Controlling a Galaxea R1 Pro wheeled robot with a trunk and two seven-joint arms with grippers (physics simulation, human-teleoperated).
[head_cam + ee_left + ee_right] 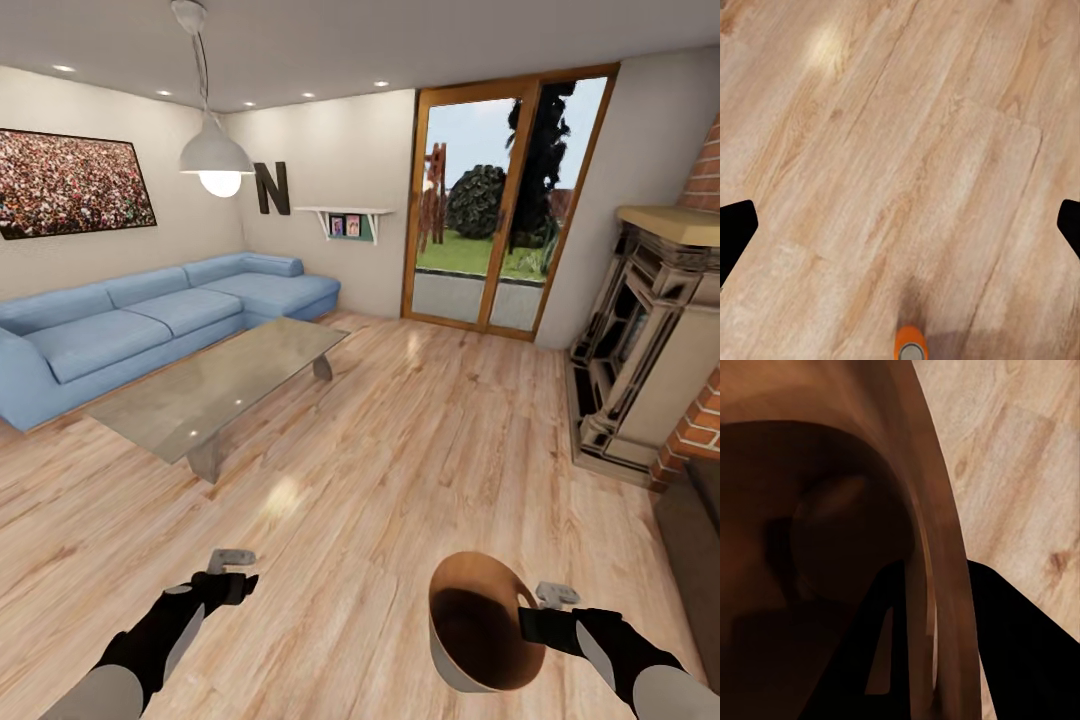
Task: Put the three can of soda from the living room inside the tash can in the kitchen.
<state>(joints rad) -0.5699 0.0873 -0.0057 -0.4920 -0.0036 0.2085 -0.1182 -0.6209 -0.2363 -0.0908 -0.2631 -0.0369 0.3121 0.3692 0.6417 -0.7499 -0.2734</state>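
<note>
Carrying the tash can pinched at its rim in its right gripper, left gripper spread empty, the robot likely next collects the orange can of soda on the floor.

Open wood floor ahead; glass coffee table left, fireplace right.

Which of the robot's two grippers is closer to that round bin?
Right. The right gripper grips the trash can by its rim; the left gripper, open, hangs apart over the wooden floor.
</note>
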